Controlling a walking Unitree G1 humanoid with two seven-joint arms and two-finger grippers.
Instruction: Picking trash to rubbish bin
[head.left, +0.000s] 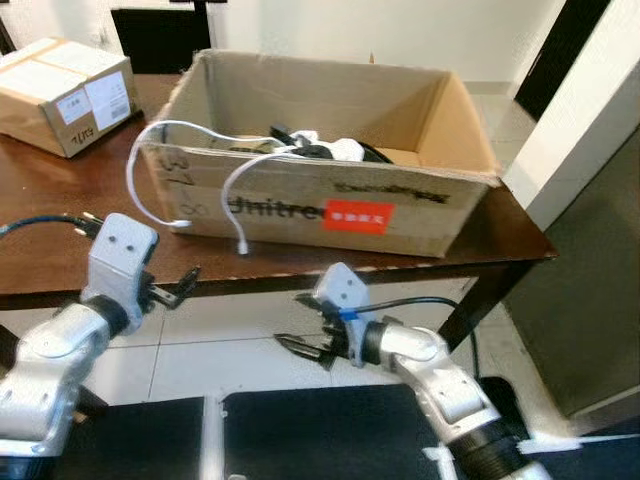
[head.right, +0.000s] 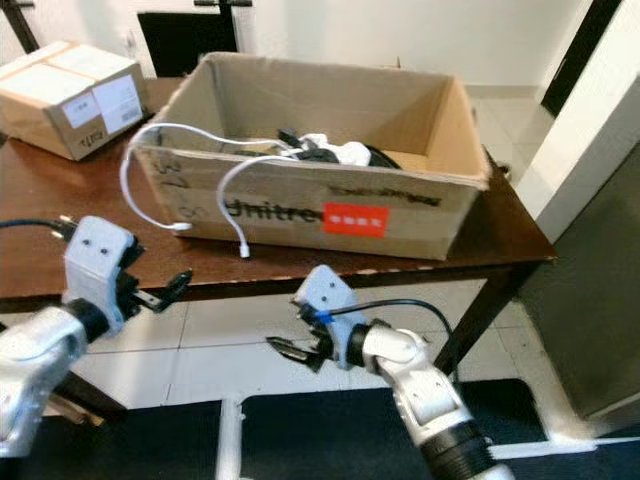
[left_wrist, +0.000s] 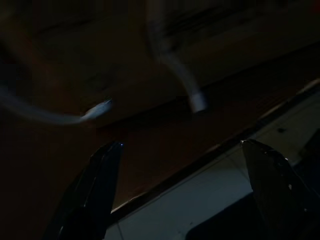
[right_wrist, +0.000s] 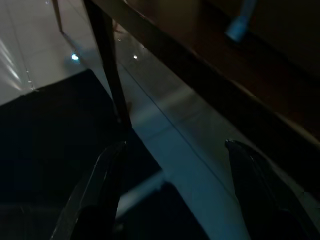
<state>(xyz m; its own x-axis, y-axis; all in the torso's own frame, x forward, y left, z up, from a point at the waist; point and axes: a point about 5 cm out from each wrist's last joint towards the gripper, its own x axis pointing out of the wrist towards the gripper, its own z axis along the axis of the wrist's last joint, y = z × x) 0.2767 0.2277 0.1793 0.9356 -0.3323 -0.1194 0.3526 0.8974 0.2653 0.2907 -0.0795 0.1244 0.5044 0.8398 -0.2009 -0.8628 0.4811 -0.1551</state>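
Left eye view: A large open cardboard box (head.left: 330, 190) is seen in the upper centre of the frame on a dark wooden table (head.left: 60, 255). Inside it, dark and white trash (head.left: 320, 148) is heaped. Two white cables (head.left: 180, 170) are draped over the box's near wall, their ends hanging down its front.
Left gripper (head.left: 178, 285): placed at centre left, at the table's near edge, below and left of the cable ends.
Right gripper (head.left: 300, 345): placed at lower centre, under the table edge, pointing toward the frame's left.
Right eye view: A smaller taped box (head.right: 70, 95) is seen at upper left. No rubbish bin can be made out.
Left wrist view: The fingers (left_wrist: 97, 185) are held wide apart with nothing between them; both cable ends hang just beyond, across the line of the fingers.
Right wrist view: The fingers (right_wrist: 100, 190) are spread wide and empty, over floor.
Key relation: The left gripper is judged nearer to the cables.
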